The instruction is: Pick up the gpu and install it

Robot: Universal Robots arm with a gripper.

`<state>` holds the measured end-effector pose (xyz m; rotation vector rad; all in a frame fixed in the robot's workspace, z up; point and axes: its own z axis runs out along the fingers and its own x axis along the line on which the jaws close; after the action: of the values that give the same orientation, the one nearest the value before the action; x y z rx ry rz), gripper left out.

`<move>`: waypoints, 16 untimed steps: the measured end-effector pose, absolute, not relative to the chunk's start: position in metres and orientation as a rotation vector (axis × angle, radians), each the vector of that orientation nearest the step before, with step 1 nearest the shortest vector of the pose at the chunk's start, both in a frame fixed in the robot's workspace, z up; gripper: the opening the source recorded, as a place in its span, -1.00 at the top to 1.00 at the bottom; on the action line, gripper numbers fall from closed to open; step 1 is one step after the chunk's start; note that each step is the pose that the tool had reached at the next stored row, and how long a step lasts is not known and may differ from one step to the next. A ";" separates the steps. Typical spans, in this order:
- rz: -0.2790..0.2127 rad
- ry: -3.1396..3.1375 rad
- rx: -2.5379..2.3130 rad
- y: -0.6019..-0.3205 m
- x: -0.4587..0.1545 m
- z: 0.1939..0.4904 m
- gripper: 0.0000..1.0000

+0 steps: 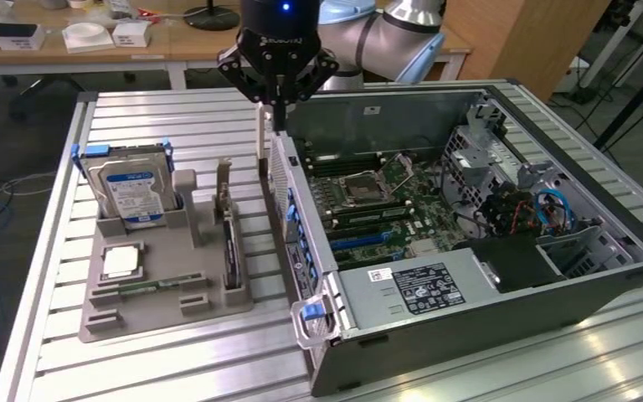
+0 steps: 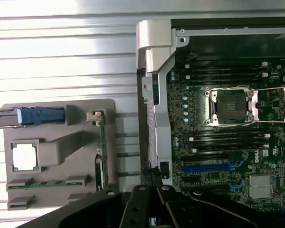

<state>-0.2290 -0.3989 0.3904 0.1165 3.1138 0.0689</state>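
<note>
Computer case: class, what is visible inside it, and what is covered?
Inside the computer case: a motherboard, its empty processor socket, a labelled power supply, blue cables. Whatever lies under the power supply is covered.

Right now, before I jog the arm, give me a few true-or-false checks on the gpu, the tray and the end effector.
1. The gpu is seated on the motherboard. False: it stands on edge in the grey tray, in the slot nearest the case.
2. The hard drive stands upright in the tray. True.
3. The computer case lies with its side open. True.
4. The end effector hangs over the hard drive. False: it is by the case wall that faces the tray.
</note>
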 end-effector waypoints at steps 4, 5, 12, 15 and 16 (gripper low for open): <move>0.069 3.114 0.117 -0.399 -0.235 0.390 0.79; 0.069 3.114 0.117 -0.399 -0.236 0.390 0.79; 0.069 3.114 0.117 -0.399 -0.247 0.390 0.79; 0.069 3.114 0.117 -0.399 -0.252 0.390 0.79; 0.069 3.114 0.117 -0.399 -0.253 0.390 0.79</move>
<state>-0.2533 -0.3989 0.3899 0.1166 3.1138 0.0689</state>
